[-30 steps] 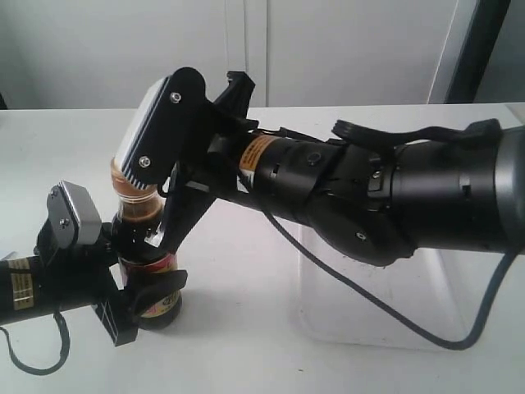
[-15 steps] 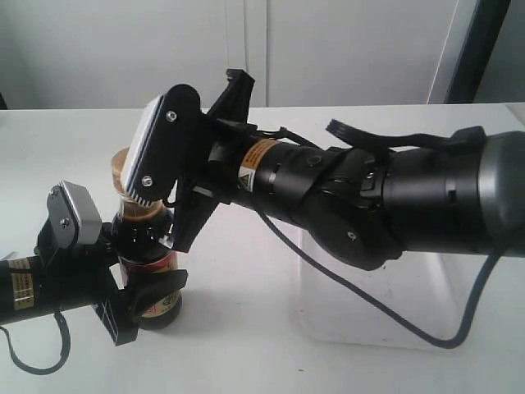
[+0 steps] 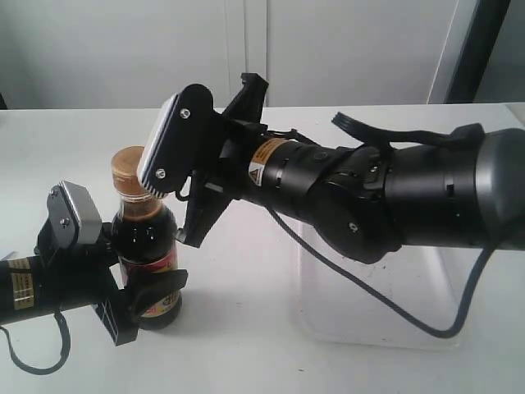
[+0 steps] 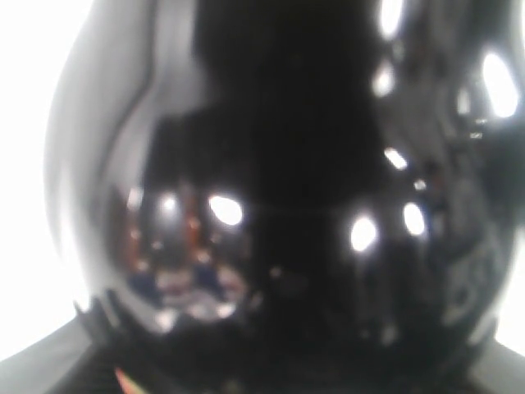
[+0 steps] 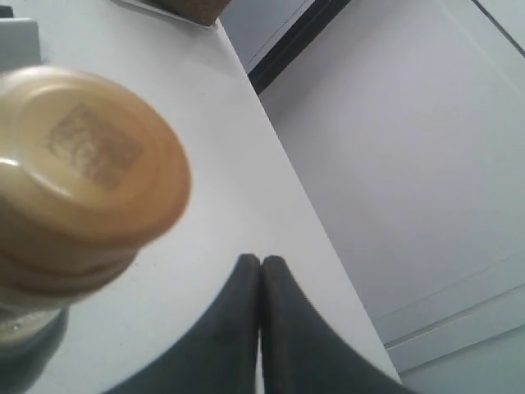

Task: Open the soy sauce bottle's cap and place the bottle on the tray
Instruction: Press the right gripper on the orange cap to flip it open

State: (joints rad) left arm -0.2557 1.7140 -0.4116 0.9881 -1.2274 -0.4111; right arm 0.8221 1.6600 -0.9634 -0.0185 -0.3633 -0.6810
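Left hand [image 3: 146,287] around glossy rounded bottle [image 3: 141,232]

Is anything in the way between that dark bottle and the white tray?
Nothing lies on the table between the soy sauce bottle and the tray. But the right arm hangs over that gap and the tray.

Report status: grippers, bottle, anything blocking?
Left gripper clamped on soy sauce bottle, upright, off the tray. Right gripper shut, beside the cap, not gripping it; cap closed. Right arm hangs over the tray.
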